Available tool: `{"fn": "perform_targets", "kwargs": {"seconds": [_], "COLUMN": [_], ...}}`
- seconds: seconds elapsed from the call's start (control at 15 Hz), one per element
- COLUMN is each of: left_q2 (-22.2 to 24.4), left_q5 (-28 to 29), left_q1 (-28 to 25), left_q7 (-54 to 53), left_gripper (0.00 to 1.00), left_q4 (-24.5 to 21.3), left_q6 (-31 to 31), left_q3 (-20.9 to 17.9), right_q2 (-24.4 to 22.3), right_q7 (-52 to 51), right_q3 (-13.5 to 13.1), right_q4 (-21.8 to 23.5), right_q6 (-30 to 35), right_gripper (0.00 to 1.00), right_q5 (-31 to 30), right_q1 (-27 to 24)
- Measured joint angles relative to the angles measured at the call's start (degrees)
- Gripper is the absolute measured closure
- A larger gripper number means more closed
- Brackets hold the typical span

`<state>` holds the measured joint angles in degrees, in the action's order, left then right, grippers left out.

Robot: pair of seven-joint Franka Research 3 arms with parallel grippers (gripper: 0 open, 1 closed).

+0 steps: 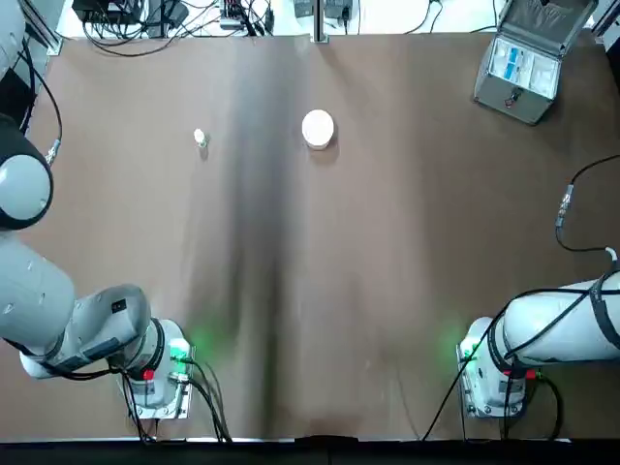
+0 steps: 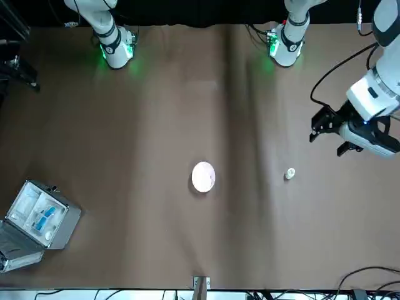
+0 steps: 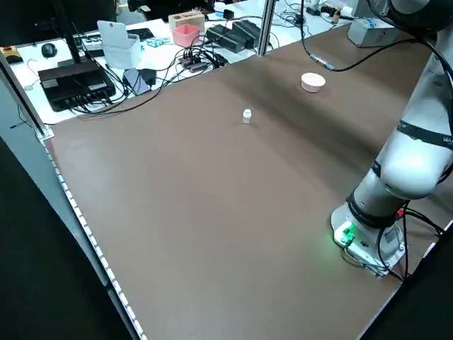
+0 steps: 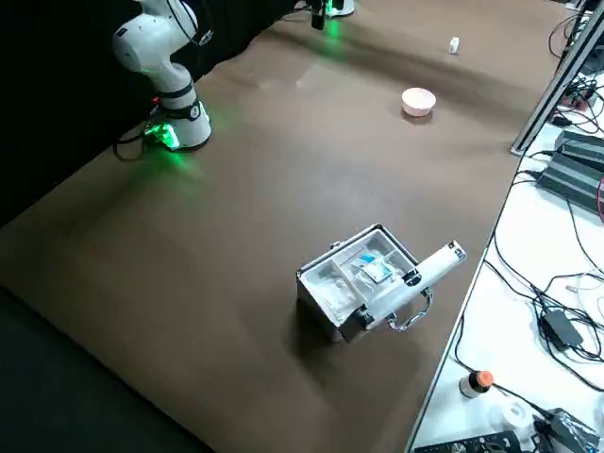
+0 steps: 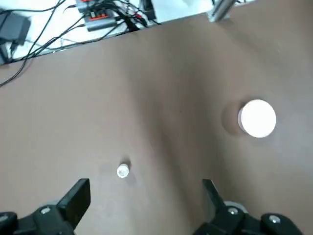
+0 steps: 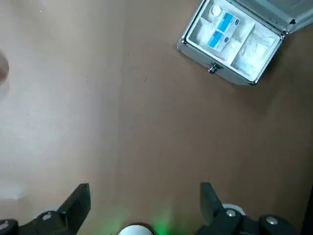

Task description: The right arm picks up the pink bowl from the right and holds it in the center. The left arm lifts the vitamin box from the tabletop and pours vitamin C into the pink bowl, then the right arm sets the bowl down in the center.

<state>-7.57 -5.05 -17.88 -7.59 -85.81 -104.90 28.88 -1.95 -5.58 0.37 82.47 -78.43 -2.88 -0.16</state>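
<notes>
The pink bowl [image 1: 318, 129] stands upright on the tabletop [image 1: 387, 271] at the far centre, also visible in the front view [image 2: 203, 176]. The vitamin box [image 1: 200, 138], a tiny white container, stands to the bowl's left, apart from it [image 2: 290, 174]. My left gripper [image 5: 144, 188] hovers high over the left side of the table, open and empty, with the vitamin box [image 5: 122, 170] and the pink bowl [image 5: 257, 118] below it. My right gripper [image 6: 144, 188] is raised over the right side, open with nothing between its fingers.
An open grey hinged case [image 1: 523, 63] with blue-white contents sits at the far right corner [image 6: 234, 41]. Both arm bases [image 1: 155, 373] [image 1: 494, 373] glow green at the near edge. Cables and electronics [image 3: 78, 74] lie beyond the table's far edge.
</notes>
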Motion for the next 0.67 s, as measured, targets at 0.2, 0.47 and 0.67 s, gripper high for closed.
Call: {"fn": "perform_targets", "kwargs": {"seconds": [0.2,0.47,0.67], "left_q2": [0.0,0.1,0.1], "left_q5": [0.0,0.2,3.1], "left_q1": [3.6,13.3,13.5], "left_q7": [1.1,2.8,5.7], "left_gripper": [0.0,0.0,0.0], "left_q4": [0.9,1.9,3.0], "left_q6": [2.5,5.9,10.1], "left_q3": [-6.2,-18.5,-18.8], "right_q2": [-2.3,-4.9,-5.6], "right_q7": [0.0,0.0,0.0], "right_q3": [-0.1,-0.3,-0.2], "right_q4": [2.9,5.5,5.4], "right_q6": [-1.0,-1.9,-2.2], "right_gripper": [0.01,0.01,0.01], "right_q5": [0.1,0.8,0.9], "right_q1": [-0.5,-2.2,-2.2]}}
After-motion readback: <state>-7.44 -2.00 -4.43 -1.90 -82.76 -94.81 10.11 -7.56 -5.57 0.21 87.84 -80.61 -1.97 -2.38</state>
